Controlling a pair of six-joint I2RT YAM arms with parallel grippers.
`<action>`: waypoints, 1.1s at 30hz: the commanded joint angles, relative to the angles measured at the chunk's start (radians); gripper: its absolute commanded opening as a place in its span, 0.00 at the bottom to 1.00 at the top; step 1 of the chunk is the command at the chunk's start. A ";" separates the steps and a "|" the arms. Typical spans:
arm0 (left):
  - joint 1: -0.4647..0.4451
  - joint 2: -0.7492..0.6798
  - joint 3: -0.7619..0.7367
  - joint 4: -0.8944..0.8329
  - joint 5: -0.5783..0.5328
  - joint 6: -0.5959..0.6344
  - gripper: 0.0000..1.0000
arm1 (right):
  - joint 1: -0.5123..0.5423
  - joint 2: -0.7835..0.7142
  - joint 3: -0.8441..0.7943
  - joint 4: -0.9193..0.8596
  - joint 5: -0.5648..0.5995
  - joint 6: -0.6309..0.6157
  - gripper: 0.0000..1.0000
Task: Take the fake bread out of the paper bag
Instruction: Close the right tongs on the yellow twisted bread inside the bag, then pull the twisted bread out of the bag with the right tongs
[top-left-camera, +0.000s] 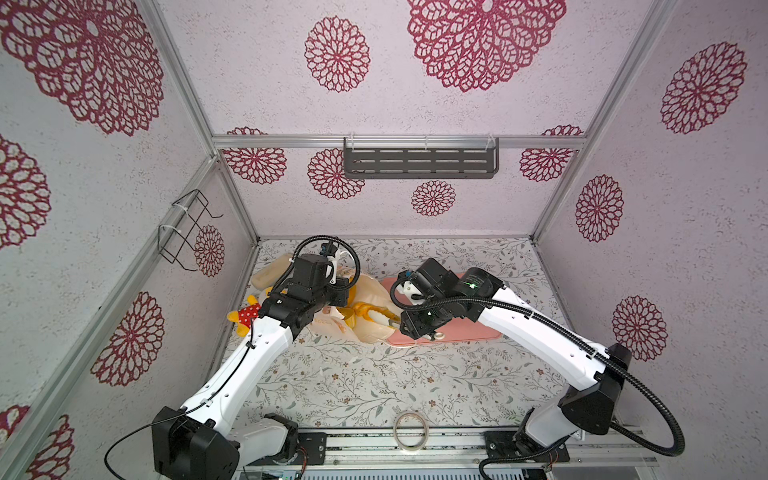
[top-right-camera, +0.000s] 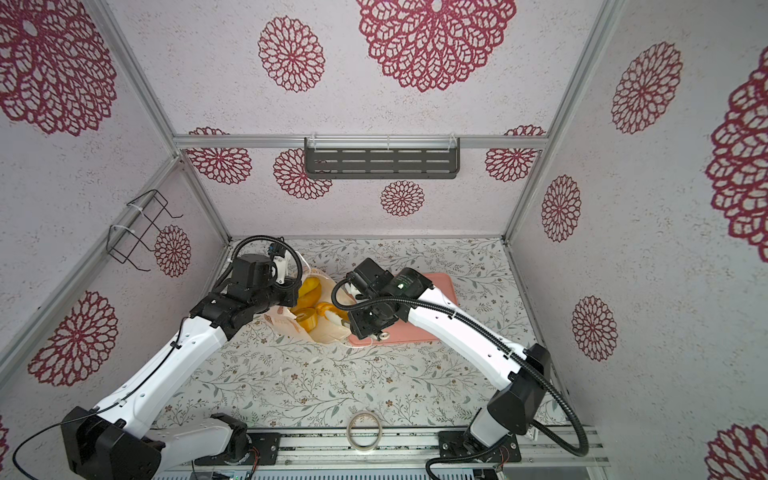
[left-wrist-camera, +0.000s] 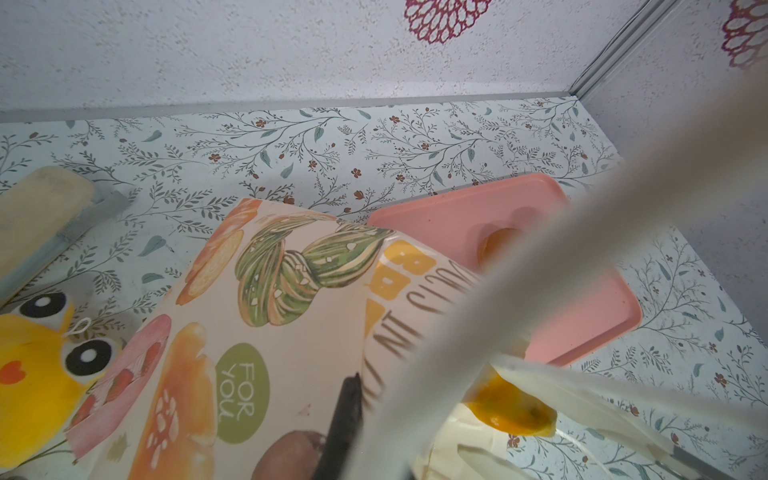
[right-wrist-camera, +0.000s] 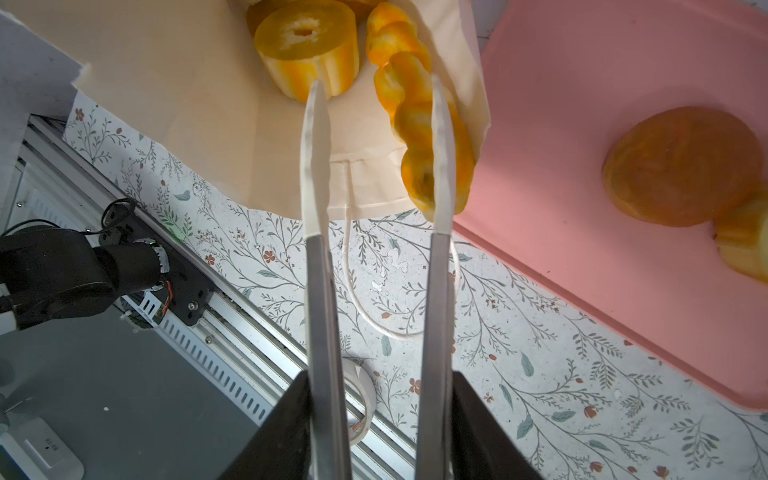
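Note:
The paper bag (top-left-camera: 332, 326) (top-right-camera: 286, 322) lies tilted on its side, its mouth facing right. My left gripper (left-wrist-camera: 365, 415) (top-right-camera: 291, 286) is shut on the bag's wall (left-wrist-camera: 270, 311) and holds it up. Glossy yellow fake bread (top-right-camera: 309, 291) shows in the mouth: a ring piece (right-wrist-camera: 307, 45) and a braided stick (right-wrist-camera: 415, 124). My right gripper (right-wrist-camera: 376, 81) (top-left-camera: 386, 320) is open at the bag's mouth (right-wrist-camera: 208, 104). The braided stick lies just behind one of its fingers. A round brown bun (right-wrist-camera: 681, 166) and another loaf (right-wrist-camera: 744, 245) rest on the pink tray (right-wrist-camera: 582, 83).
The pink tray (top-left-camera: 457, 332) (top-right-camera: 415, 332) lies right of the bag. A yellow plush toy (top-left-camera: 245, 318) (left-wrist-camera: 33, 374) and a beige block (top-left-camera: 270, 270) (left-wrist-camera: 41, 208) sit at the left wall. A tape roll (top-left-camera: 411, 430) (top-right-camera: 365, 432) lies at the front rail.

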 joint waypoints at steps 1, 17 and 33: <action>-0.004 -0.010 0.000 0.000 0.001 0.001 0.00 | -0.004 0.013 0.080 -0.077 0.051 -0.073 0.51; -0.004 0.000 0.009 0.004 0.007 -0.003 0.00 | 0.024 0.109 0.132 -0.171 0.167 -0.213 0.55; -0.004 0.006 0.020 0.000 0.006 0.002 0.00 | 0.069 0.185 0.134 -0.217 0.290 -0.254 0.46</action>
